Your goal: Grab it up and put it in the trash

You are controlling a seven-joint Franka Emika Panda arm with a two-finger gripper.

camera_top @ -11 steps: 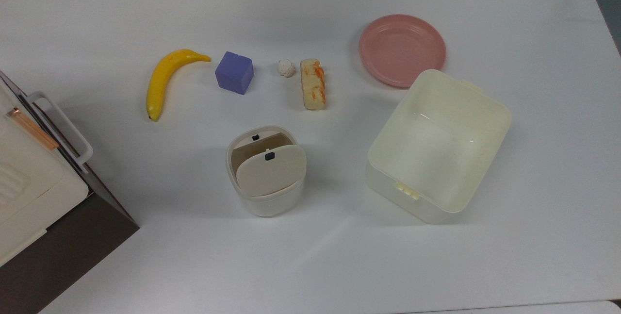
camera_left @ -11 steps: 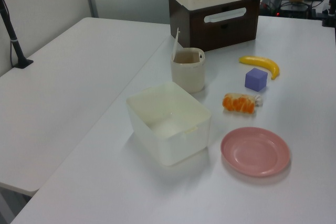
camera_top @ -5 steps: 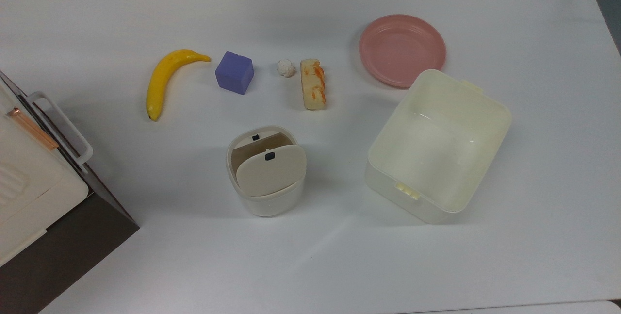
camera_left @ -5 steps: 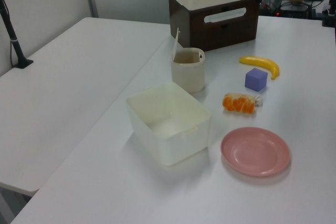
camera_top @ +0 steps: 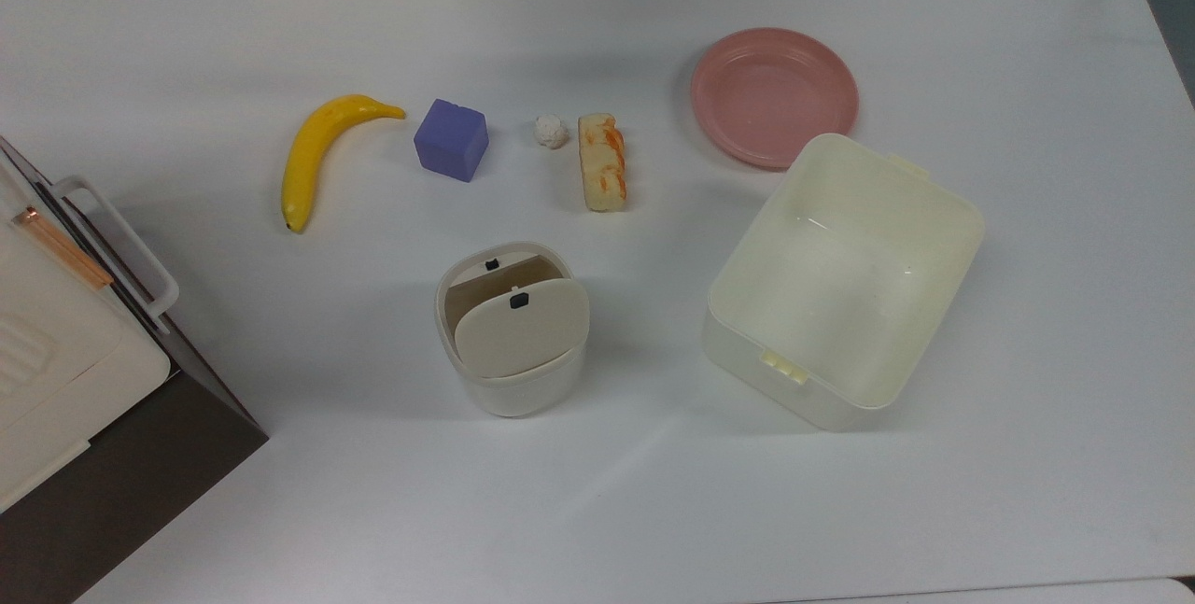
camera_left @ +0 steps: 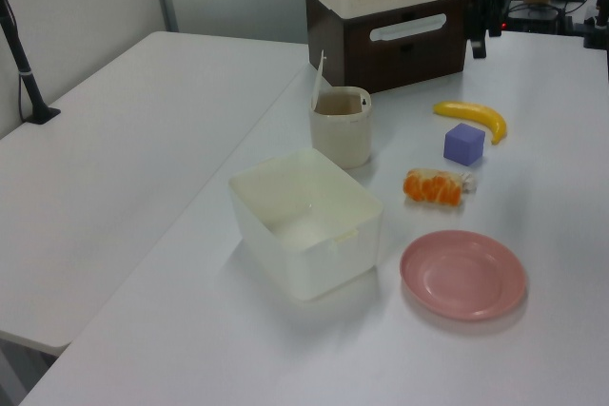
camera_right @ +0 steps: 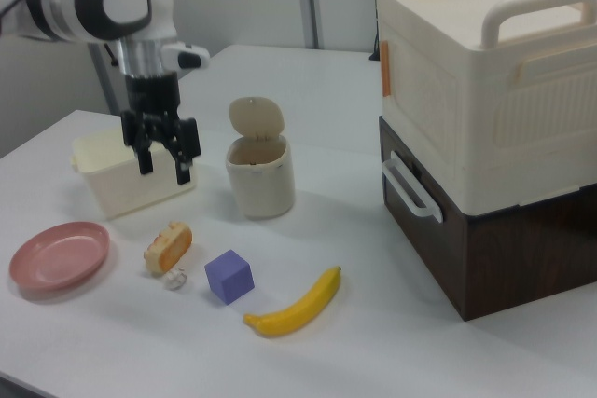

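Tiny off-white crumpled ball on white table, between purple cube on top view's left and orange-streaked bread roll just beside. Cream swing-lid bin nearer. Black two-finger gripper above, spread wide, holding nothing.

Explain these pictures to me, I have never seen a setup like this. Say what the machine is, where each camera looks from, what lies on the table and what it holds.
The machine is a robot arm ending in a two-finger gripper; its fingers are spread and hold nothing.

The top view looks straight down on the white table. The left view and right view look across it from adjoining sides.

In the top view, from left to right, lie a banana, a purple cube, a tiny paper ball, a bread roll and a pink plate. Nearer the camera stand a small bin with a flap lid and an empty cream box. A stacked crate sits at one edge.

The arm hangs above the table, touching nothing.
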